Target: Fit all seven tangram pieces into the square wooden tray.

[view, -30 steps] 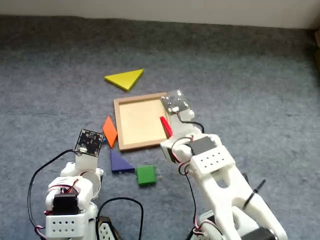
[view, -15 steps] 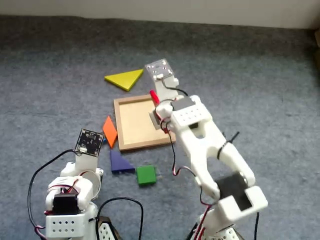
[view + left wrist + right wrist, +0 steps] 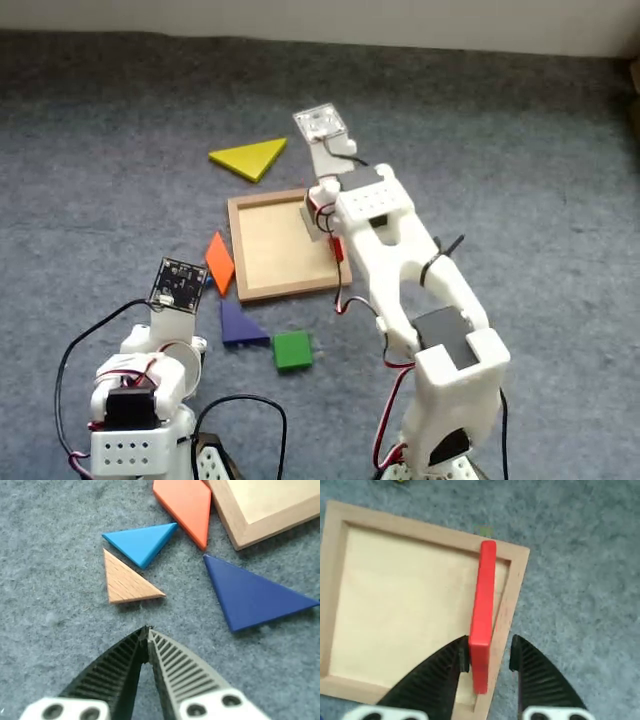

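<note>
The right end effector (image 3: 490,646) stands part-open around the red piece (image 3: 482,595), which is up on its thin edge between the jaws: one finger touches a flat face and the other stands just clear, so nothing is clamped. The piece runs forward from the tips along one wall of the tray (image 3: 420,527); I cannot tell whether it rests inside or on the rim. It looks like thin, stiff, light painted wood, probably slick-faced and apt to topple; a pinch across both flat faces near mid-length should serve best. The left end effector (image 3: 148,631) is closed and empty, a bare wood triangle (image 3: 125,580) just ahead of its tips on the tabletop (image 3: 45,605)
</note>
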Tool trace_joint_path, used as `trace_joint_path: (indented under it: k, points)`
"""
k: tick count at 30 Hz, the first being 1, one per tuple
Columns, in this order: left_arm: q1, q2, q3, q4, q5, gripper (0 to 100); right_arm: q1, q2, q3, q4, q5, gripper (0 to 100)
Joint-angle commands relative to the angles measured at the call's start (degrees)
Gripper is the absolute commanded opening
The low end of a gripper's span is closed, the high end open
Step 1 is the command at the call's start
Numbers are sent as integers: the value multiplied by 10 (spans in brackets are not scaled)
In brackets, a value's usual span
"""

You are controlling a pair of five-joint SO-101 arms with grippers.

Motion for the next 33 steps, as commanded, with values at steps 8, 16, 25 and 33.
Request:
trace_joint_path:
  k: [8,16,25,33]
  points:
    - [4,-2,11,3,-2,7,-39,-9,-69,37,3,163]
    - [4,-2,11,3,-2,7,-80,-13,-69,42,3,163]
    - [4,-2,11,3,-2,7,-87,-13,-72,38,3,163]
    - [4,-2,11,3,-2,7,-121,20,-71,-70,2,113]
